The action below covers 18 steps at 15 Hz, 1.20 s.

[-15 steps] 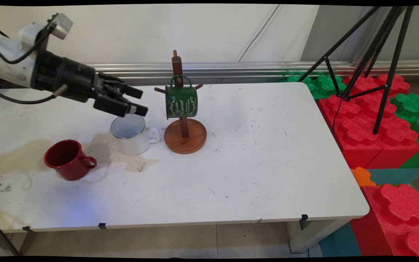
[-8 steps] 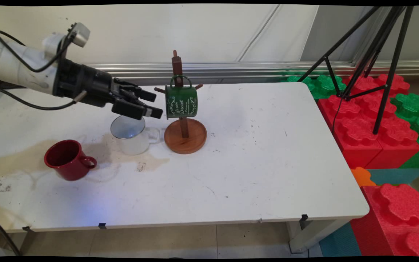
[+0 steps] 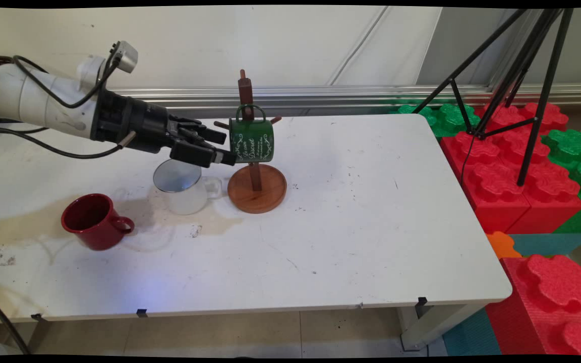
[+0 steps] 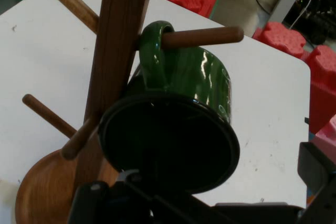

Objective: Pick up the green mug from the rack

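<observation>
The gripper [image 3: 227, 147] reaches in slanting downward from the left, its black fingers spread apart, tips right at the mouth edge of the green mug [image 3: 251, 140]. The near finger's tip overlaps the mug's left rim in the main view; whether it actually touches, I can't tell.

The green mug hangs by its handle from a peg on the wooden rack [image 3: 256, 179], mouth turned toward the gripper, white lettering on its side. In the hand view the mug [image 4: 181, 129] fills the middle, its dark open mouth facing the camera, handle looped over a round peg that sticks out past it. The rack's post [image 4: 113, 56] rises tilted on the left of that view, with more pegs jutting off it and the round base showing at the bottom left corner.

Below the gripper stands a white mug [image 3: 184, 189], upright, handle pointing right toward the rack's base, just beside it but not touching. Off to the left, well apart, sits a red mug [image 3: 94, 221], upright, handle to the right. Brownish stains spread across the table [image 3: 361, 212] around both mugs.

Right of the table, red and green foam blocks [image 3: 522, 166] pile up on the floor, and a black tripod [image 3: 512, 75] stands among them. Black cables loop from the white arm [image 3: 33, 103] behind the gripper.
</observation>
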{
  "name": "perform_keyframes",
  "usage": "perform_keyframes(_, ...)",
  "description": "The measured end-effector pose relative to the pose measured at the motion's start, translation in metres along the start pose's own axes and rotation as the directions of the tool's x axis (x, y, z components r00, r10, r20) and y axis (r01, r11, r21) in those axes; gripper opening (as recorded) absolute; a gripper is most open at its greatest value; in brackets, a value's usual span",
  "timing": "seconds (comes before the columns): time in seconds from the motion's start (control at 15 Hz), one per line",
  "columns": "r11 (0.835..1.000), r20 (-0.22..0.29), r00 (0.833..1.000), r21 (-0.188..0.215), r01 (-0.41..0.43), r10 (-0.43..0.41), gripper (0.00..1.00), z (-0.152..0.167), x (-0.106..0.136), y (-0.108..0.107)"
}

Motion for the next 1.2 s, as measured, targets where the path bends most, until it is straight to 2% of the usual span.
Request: perform_keyframes(1.2,0.995,-0.079,0.993,0.029,0.092,-0.090,1.00,0.014,-0.013,-0.002)
